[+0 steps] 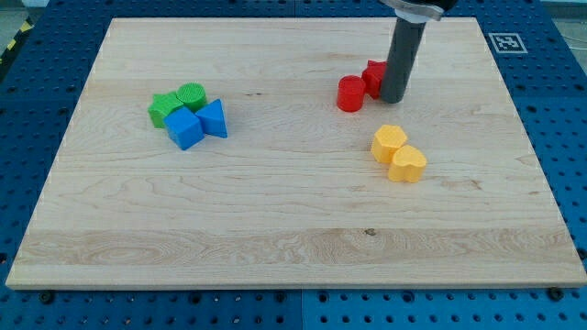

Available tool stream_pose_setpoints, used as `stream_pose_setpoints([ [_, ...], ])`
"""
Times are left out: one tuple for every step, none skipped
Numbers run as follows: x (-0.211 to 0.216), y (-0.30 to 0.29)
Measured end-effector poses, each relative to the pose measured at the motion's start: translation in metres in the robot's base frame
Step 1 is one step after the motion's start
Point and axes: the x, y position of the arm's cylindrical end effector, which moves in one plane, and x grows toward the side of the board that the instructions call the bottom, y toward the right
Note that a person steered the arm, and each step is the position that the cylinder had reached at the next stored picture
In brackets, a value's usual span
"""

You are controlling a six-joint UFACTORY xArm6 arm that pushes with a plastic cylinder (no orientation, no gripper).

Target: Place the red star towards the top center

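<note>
A: So, starting at the frame's left, what sits on the pale wooden board (275, 229)?

B: A tight cluster in the upper left: a green star-like block (163, 109) touching a green round block (192, 94), with a blue cube (184, 128) and a blue wedge-shaped block (215, 118) pressed in just below them

A: And further right?

B: Upper centre-right, a red cylinder block (349, 93) sits against the red star block (373, 77); the star is partly hidden, so its outline is hard to read. It lies right of centre, a little below the board's top edge

A: Where is the rod?

B: My tip (393, 99) stands on the board touching the star's right side, the dark rod rising out of the frame's top. It carries no jaws, so nothing is opened, closed or gripped

A: Anything lower?

B: Two yellow blocks, right of centre: a yellow hexagonal block (389, 142) touching a yellow rounded block (408, 164) at its lower right, well apart from the reds
</note>
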Motion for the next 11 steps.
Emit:
stream_pose_setpoints([
  [-0.012,-0.029],
  [-0.026,-0.028],
  [-0.026,0.017],
  [-0.033,0.023],
  [-0.053,-0.014],
  [-0.059,-0.05],
  [-0.059,-0.07],
  [-0.059,-0.071],
  [-0.06,-0.083],
  [-0.077,-0.107],
  [-0.097,-0.113],
])
